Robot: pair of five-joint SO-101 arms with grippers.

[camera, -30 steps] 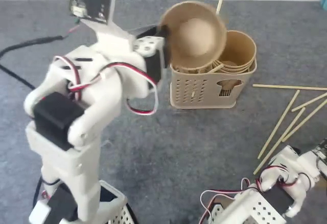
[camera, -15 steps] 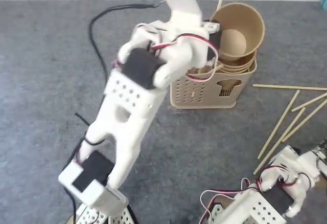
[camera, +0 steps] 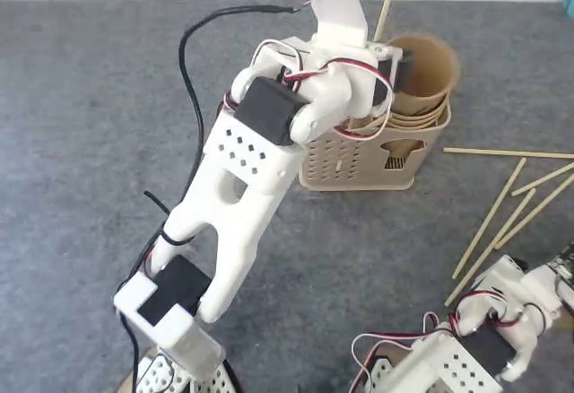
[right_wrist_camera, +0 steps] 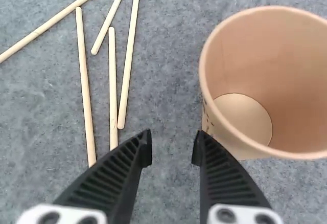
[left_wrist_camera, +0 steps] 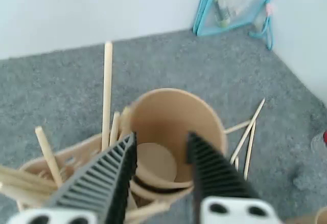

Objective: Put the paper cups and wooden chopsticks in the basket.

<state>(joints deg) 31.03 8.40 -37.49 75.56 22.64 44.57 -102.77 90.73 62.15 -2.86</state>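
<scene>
At the upper middle of the high view, the left end effector (camera: 401, 63) is seen over the basket (camera: 345, 164), right above the stack of paper cups (camera: 430, 97) nested in its right half. In the left wrist view its jaws are parted and nothing is clamped between them. The top cup (left_wrist_camera: 207, 119) is tilted and not yet seated in the stack just beyond the fingertips, with an upright chopstick (left_wrist_camera: 108, 91) leaned in the basket beside it. That cup is judged to be nearly delivered.

Further right, the loose chopsticks (camera: 489, 218) are spread on the counter (camera: 90, 142), well apart from the basket. One is laid nearly level toward the right edge, and the others are slanted from lower left to upper right.

In its own wrist view, the right end effector (right_wrist_camera: 172, 137) is shown over the counter with jaws parted and empty. The chopsticks are found ahead of it, their long axes roughly in line with the fingers, so closing across a stick is judged to need little turning of the wrist. A loose paper cup (right_wrist_camera: 255, 65) is stood upright just beside one finger, outside the jaws. Both are judged far nearer to the right arm than to the left.
</scene>
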